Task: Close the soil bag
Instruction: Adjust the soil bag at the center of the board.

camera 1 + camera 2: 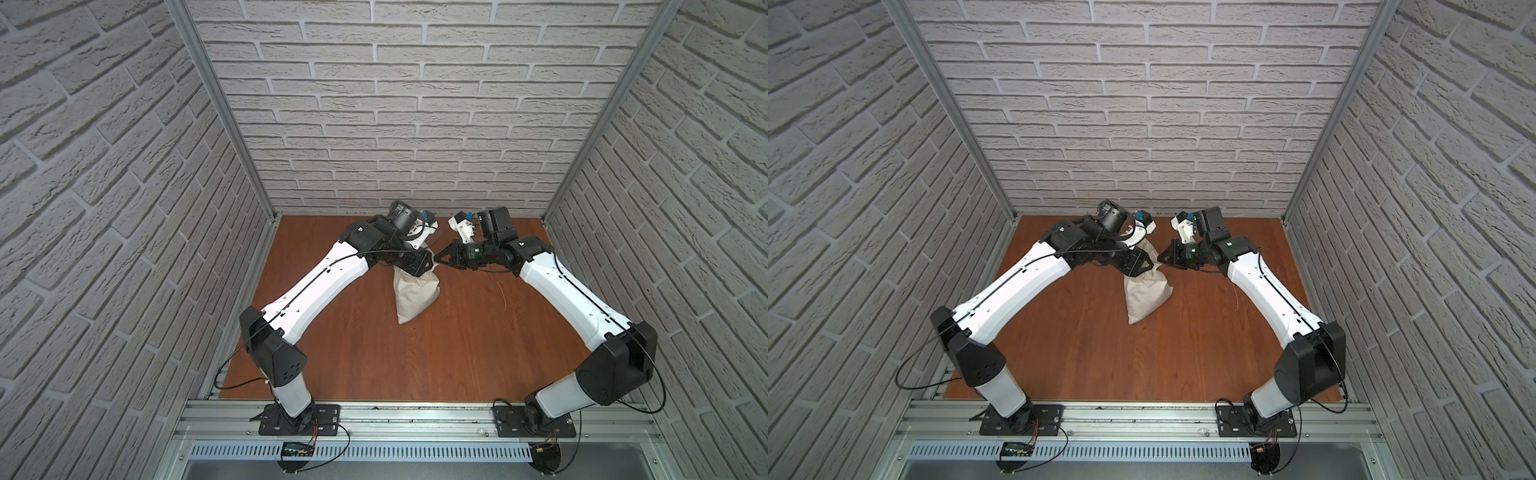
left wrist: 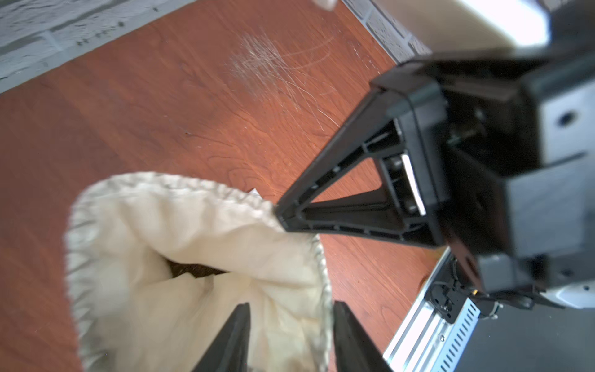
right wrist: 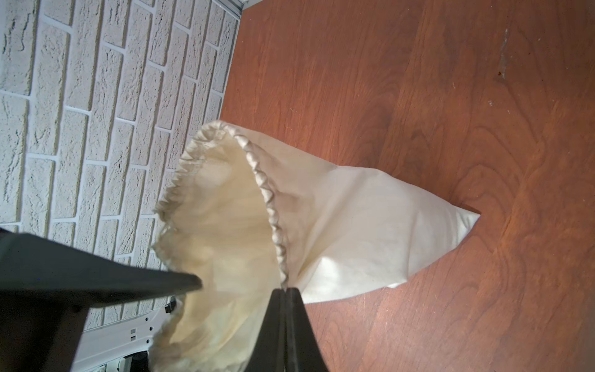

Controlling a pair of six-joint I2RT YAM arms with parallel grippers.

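Observation:
The soil bag [image 1: 415, 295] [image 1: 1147, 296] is a cream cloth sack lying on the wooden table, its gathered mouth lifted toward the back. The mouth [image 2: 193, 232] gapes wide and dark soil [image 2: 193, 269] shows deep inside. My right gripper [image 3: 285, 289] [image 1: 436, 258] is shut on the bag's ruffled rim [image 3: 273, 219]; the left wrist view shows its tips [image 2: 279, 215] at the rim. My left gripper [image 2: 291, 304] [image 1: 428, 262] is open. One of its fingers is inside the mouth and one outside, with the rim loose between them. No cord is visible.
The brown wooden table [image 1: 457, 353] is walled by white brick panels at the back and both sides. An aluminium rail [image 1: 415, 419] with both arm bases runs along the front. Pale scratches [image 2: 273, 67] mark the wood near the right arm.

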